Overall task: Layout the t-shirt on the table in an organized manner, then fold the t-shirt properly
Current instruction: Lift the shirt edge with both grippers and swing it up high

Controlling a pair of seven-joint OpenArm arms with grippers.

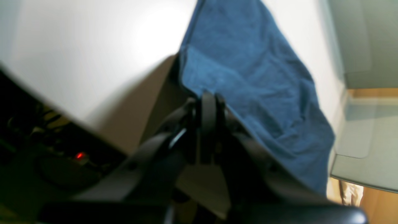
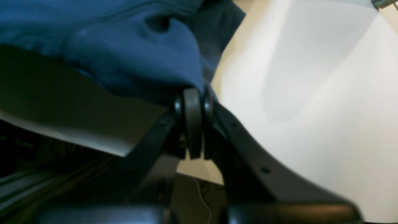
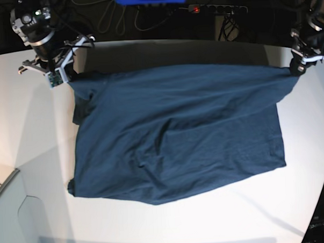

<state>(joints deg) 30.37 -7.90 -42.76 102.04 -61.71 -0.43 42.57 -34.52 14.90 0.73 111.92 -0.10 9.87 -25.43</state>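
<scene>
- Nearest to me is bare white table [image 3: 172, 223], with lots of room on it.
- A little farther in lies the bottom edge of the t-shirt [image 3: 173, 137]. It rests on the table and curves a bit. It is not a straight line.
- The middle of the t-shirt is spread wide across the table, left to right. I can see some bumps and wrinkles running through it, so it is not smooth yet.
- On the left side one sleeve looks tucked and bunched near the edge. I cannot tell just how it lies.
- At the far edge the two robot arms each hold a corner of the cloth.
- The right gripper [image 2: 194, 93], far on the left of the scene, has its fingers pinched tight on the blue cloth.
- The left gripper [image 1: 207, 98], far on the right of the scene, is also pinched tight on a corner, and the cloth hangs from it.
- The far edge of the t-shirt is pulled in a line between the two grippers, and the corners look lifted off the table.
- I think the laying-out part is nearly done but not finished. The corners have to be set down and the wrinkles made flat.
- No fold has been made yet. All the folding is left to do.
</scene>
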